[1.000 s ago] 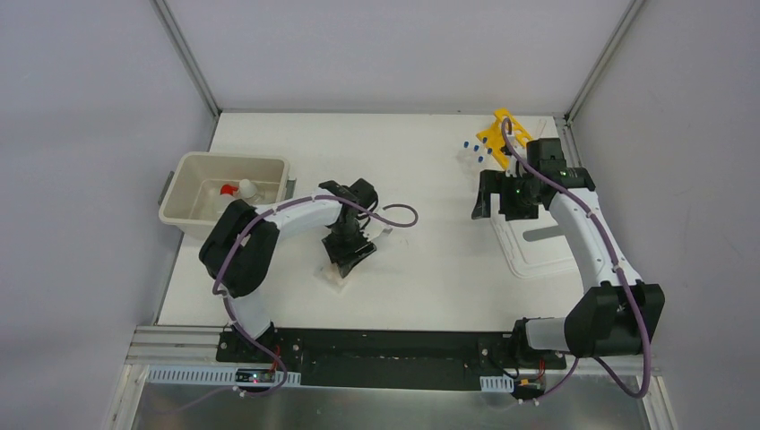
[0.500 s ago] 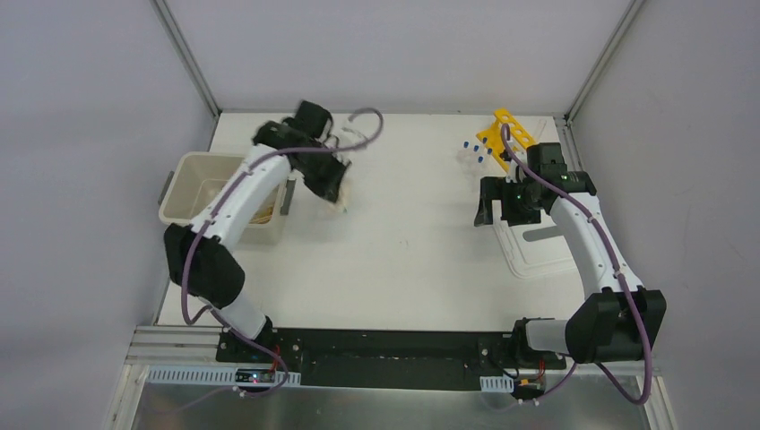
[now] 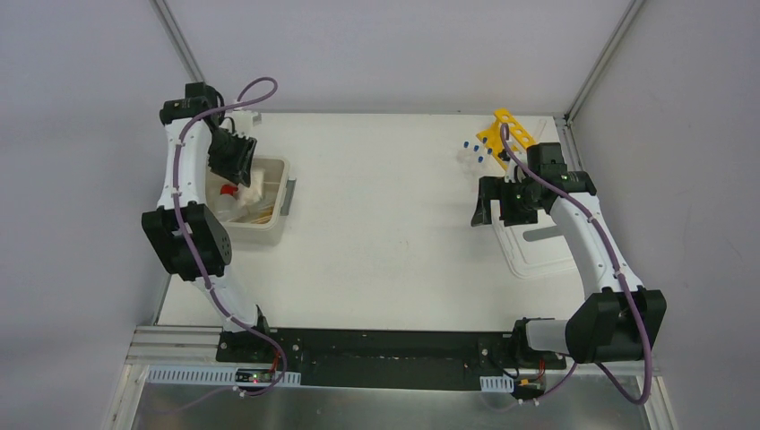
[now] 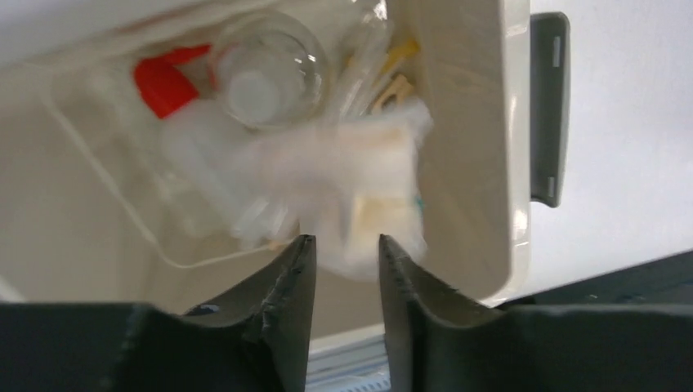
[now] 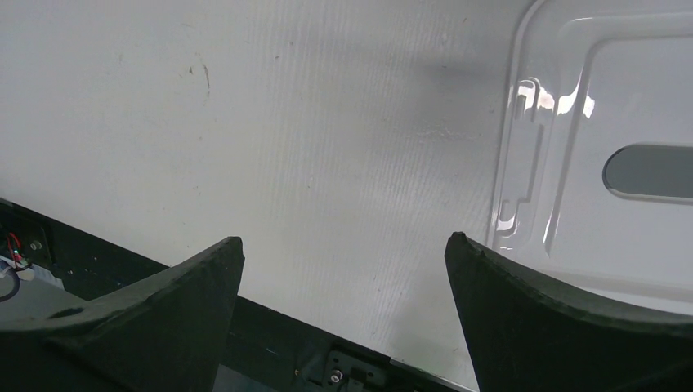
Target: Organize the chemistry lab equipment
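Observation:
My left gripper (image 3: 235,161) hangs over the cream bin (image 3: 280,210). Its jaws stand a little apart, and the beige packet (image 4: 359,188) shows blurred just past the fingertips (image 4: 304,249), above the bin's inside. It also shows pale in the overhead view as the packet (image 3: 254,179). Inside the bin lie the clear beaker (image 4: 270,69), the squeeze bottle's red nozzle (image 4: 163,82) and wooden sticks (image 4: 392,73). My right gripper (image 3: 504,213) hovers wide open and empty over the table, with the yellow tube rack (image 3: 504,134) and blue-capped tubes (image 3: 473,150) behind it.
The bin's white lid (image 3: 538,246) lies flat at the right, beside and partly under the right gripper, and its edge shows as the lid (image 5: 605,163) in the right wrist view. A grey latch (image 4: 547,106) sticks out from the bin's wall.
The left arm carried the packet from the table's middle up and left to over the bin, and its jaws have parted from the packet. The right arm has barely moved.

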`<state>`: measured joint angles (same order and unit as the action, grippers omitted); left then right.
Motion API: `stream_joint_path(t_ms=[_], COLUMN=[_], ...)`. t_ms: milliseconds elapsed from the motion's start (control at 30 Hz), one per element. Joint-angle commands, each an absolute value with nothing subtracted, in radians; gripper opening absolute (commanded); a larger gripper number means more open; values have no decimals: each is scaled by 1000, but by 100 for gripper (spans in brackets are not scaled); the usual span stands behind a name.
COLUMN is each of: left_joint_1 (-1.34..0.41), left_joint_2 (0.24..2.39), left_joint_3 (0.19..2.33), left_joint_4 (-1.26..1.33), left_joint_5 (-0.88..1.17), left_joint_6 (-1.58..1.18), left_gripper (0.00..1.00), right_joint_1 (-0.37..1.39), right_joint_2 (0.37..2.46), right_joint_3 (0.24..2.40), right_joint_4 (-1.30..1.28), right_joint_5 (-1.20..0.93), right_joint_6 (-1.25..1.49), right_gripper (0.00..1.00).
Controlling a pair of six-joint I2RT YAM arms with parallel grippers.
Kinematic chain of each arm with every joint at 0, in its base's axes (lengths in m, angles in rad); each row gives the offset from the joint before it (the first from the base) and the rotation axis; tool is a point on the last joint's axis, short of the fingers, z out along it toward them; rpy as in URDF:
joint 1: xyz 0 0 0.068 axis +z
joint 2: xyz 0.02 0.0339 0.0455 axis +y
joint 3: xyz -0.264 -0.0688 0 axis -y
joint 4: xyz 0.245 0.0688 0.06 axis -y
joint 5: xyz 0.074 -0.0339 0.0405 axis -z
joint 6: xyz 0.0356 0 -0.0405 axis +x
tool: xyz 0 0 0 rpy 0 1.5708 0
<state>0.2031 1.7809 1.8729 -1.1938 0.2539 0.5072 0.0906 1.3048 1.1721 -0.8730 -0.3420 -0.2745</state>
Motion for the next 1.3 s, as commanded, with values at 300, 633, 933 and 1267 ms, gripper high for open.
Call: stream_joint_path(t_ms=[300,633,933,1267], left_joint_1=[81,-105,-327,-493], left_joint_2=[1787,1772,1897,2124], left_joint_3=[1691,1633,1814,2042], left_joint_4=[-1221,-1210,-1169,-1124], left_joint_5=[189,302,414,461], left_joint_6=[622,551,398,318], left_gripper=[30,26,26,25], right_joint_1=[94,6,-59,-54], right_joint_2=[1249,1210,1294,1445], right_joint_3=[1175,1072,1028,991], right_joint_4=[-999,-1070,-901,-718], right_joint_5=[-298,-135,-115,-123], right_joint_6=[-356,-481,-487,-457], right_gripper=[94,82,73,59])
